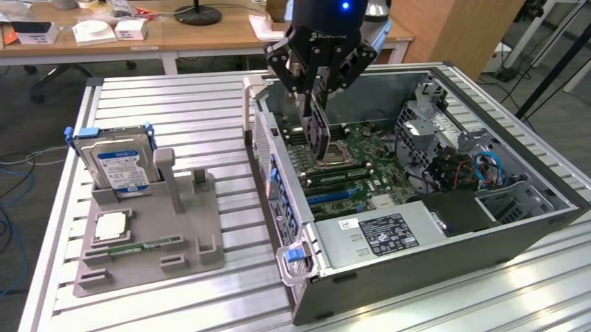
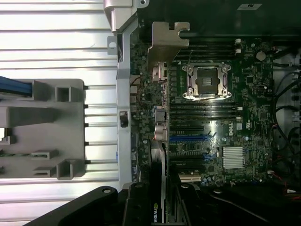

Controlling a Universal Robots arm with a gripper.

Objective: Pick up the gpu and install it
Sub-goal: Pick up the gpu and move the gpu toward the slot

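You had the gripper (image 1: 315, 95) clamped on the gpu (image 1: 320, 135) by its top edge, over the motherboard (image 1: 367, 183). It looked stiff, light and fragile; its edges seemed the safe hold.

The gpu (image 1: 320, 138) is seen as black on its broad face, and its bracket (image 2: 164, 44) as silver-grey. The gripper (image 1: 314, 114) is black, and a blue light (image 1: 344, 5) is lit above it. The hard drive (image 1: 115, 162) is silver, labelled in blue and framed in blue. The holder (image 1: 176, 228) is plain grey. The table (image 1: 166, 104) is striped by pale metal slats. The motherboard (image 2: 244, 94) is dark green, crossed by a blue slot (image 2: 188, 138). Blue cables (image 1: 486, 169) are seen in the black case (image 1: 443, 259).
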